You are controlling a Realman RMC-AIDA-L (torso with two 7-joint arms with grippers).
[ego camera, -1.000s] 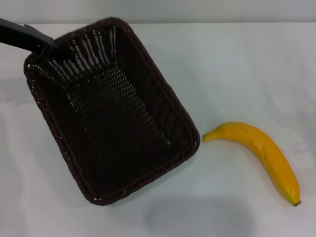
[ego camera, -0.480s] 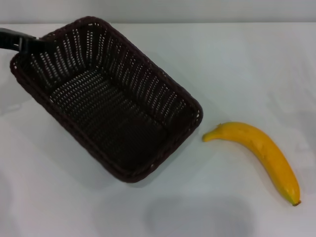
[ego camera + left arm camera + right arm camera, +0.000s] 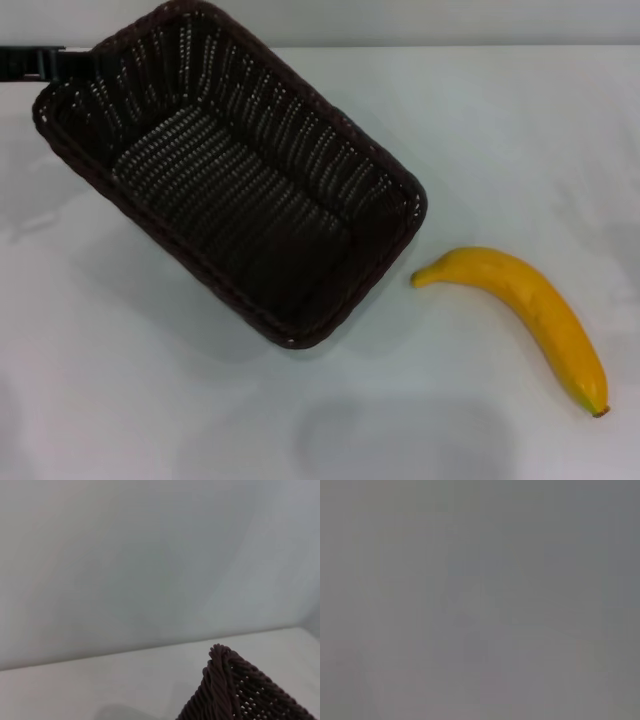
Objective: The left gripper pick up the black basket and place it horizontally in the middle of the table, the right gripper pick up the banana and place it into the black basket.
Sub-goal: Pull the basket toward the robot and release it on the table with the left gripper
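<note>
The basket (image 3: 230, 180) lay skewed across the left half of the table (image 3: 520, 130), one short end by the far-left corner and the other pointing toward the middle. Its floor faced up and it appeared tipped, the far-left end probably raised. The banana (image 3: 525, 315) lay flat on the right half toward the near edge, its stem end just beside the basket's nearer short end but apart from it.

Step in hand, as judged: setting the basket down horizontally in mid-table. To do it well, the basket should be turned until its long sides run parallel to the near edge, levelled so the whole base meets the table at once, and lowered gently; wicker is light and will skid if dropped on one corner. The swing should keep clear of the banana, since a nudge would roll it off its spot.

The left gripper (image 3: 45, 62) reached in as a dark bar from the left edge, near the far-left corner, meeting the basket's rim at that short end. Its claw was clenched on the rim. The left wrist view showed only a braided rim corner (image 3: 220, 680) against the table and wall. The right gripper was out of sight in every view.
</note>
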